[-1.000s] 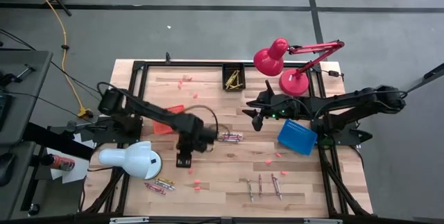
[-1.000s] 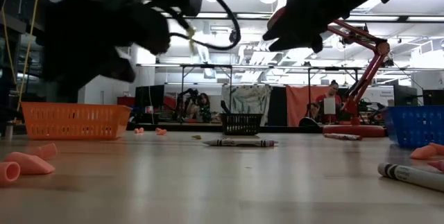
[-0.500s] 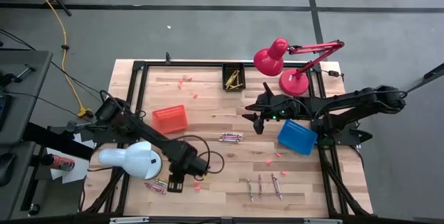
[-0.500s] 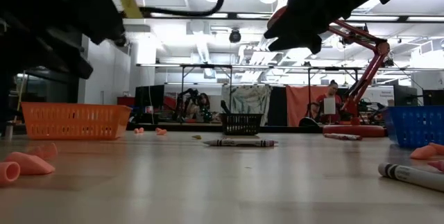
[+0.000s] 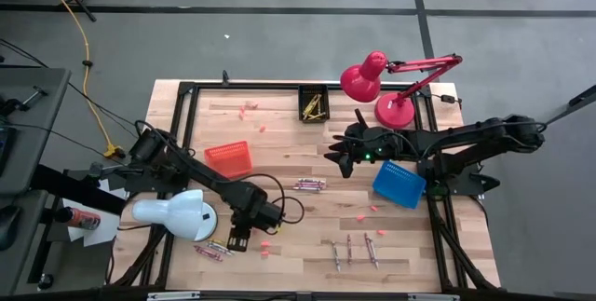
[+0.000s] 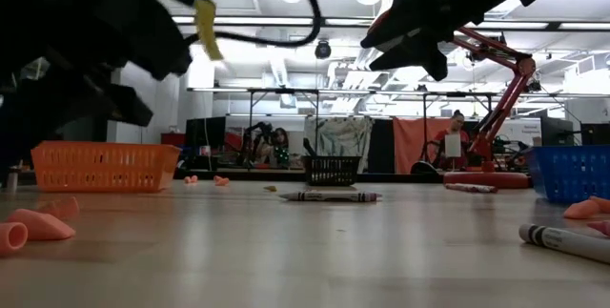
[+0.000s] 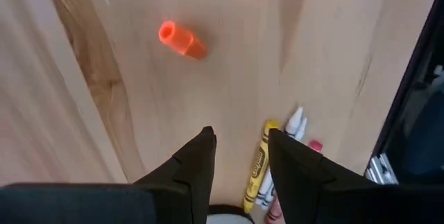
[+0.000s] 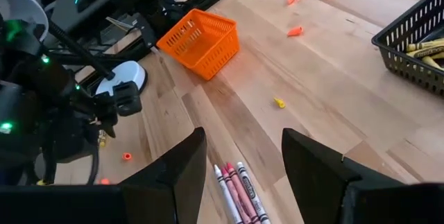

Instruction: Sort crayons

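Crayons lie on the wooden table in groups: a bunch (image 5: 214,248) at the near left, a bunch (image 5: 310,184) in the middle, and three loose ones (image 5: 354,250) near the front. My left gripper (image 5: 237,239) hangs open, pointing steeply down just beside the near-left bunch. In the left wrist view its fingers (image 7: 239,142) stand apart above bare wood, with a yellow crayon (image 7: 258,165) close by one fingertip and white and pink ones (image 7: 296,123) beyond. My right gripper (image 5: 343,162) hovers open just right of the table's centre, looking over the middle bunch (image 8: 236,189).
An orange basket (image 5: 228,159) stands left of centre, a black basket (image 5: 314,103) with yellow crayons at the far edge, a blue basket (image 5: 399,183) on the right. A white lamp (image 5: 177,212) sits beside my left arm, a red lamp (image 5: 377,82) at the far right. Small pink-orange hollow caps are scattered about.
My left gripper has moved straight toward the near edge of the table and sunk a little, ending beside the near-left crayon bunch, its fingers still apart. My right gripper has rolled a little in place.
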### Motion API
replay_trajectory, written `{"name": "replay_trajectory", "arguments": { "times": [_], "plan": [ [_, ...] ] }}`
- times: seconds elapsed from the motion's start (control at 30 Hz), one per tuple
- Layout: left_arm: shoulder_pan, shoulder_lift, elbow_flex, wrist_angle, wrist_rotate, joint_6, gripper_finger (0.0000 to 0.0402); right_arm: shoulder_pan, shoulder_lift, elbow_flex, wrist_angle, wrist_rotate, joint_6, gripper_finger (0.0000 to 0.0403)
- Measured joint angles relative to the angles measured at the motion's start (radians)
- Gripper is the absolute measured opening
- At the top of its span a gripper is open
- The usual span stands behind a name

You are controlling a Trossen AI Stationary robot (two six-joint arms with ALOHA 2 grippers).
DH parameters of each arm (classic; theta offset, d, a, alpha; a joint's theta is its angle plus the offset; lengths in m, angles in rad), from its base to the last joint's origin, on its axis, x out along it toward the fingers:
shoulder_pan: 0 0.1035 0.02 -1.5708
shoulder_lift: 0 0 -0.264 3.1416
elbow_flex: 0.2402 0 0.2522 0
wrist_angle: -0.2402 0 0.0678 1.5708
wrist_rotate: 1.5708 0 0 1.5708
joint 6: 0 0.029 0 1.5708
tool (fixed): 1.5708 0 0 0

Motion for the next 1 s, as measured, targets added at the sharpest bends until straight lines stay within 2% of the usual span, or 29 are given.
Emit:
{"name": "replay_trajectory", "arguments": {
  "times": [0.23,0.6,1.0],
  "plan": [
    [-0.033,0.000,-0.025,0.022,0.070,-0.119,0.0119,0.000,0.000,0.000,0.000,0.000,-0.001,0.0181],
    [-0.133,0.000,-0.025,0.046,-0.055,-0.233,0.0119,0.000,0.000,0.000,0.000,0.001,-0.014,0.0181],
    [-0.175,0.000,-0.025,0.084,-0.086,-0.287,0.0119,0.000,0.000,0.000,0.000,0.001,-0.022,0.0181]
  ]
}}
